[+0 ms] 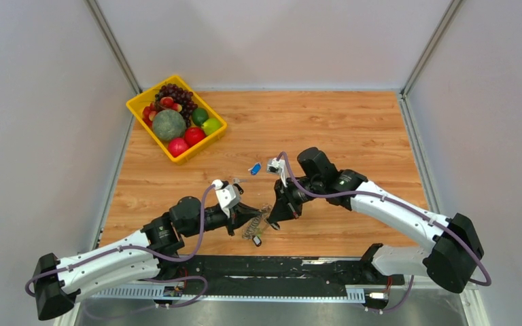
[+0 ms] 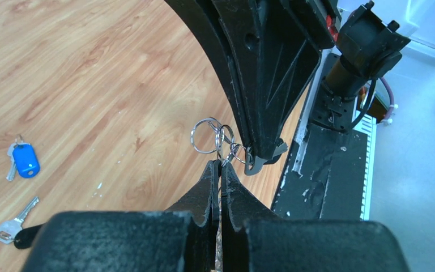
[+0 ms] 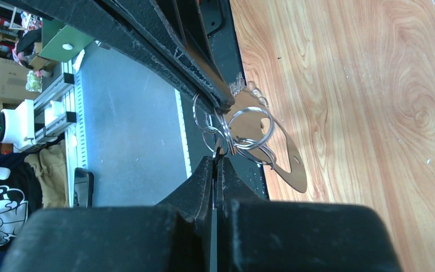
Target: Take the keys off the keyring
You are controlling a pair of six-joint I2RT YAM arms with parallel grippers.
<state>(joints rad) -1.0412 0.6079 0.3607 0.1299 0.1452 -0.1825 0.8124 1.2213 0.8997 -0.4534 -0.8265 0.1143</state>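
Clamping the keyring [image 2: 192, 139] (keys [image 1: 253, 227] dangling below), both jaws stand closed.

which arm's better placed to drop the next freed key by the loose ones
Probably left. The left end effector and right end effector are shut on the keyring, but only the left wrist view shows the blue-tagged key and silver key, lying off to its side.

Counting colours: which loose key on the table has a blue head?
The farther key from the left tool; the nearer key has a silver head.
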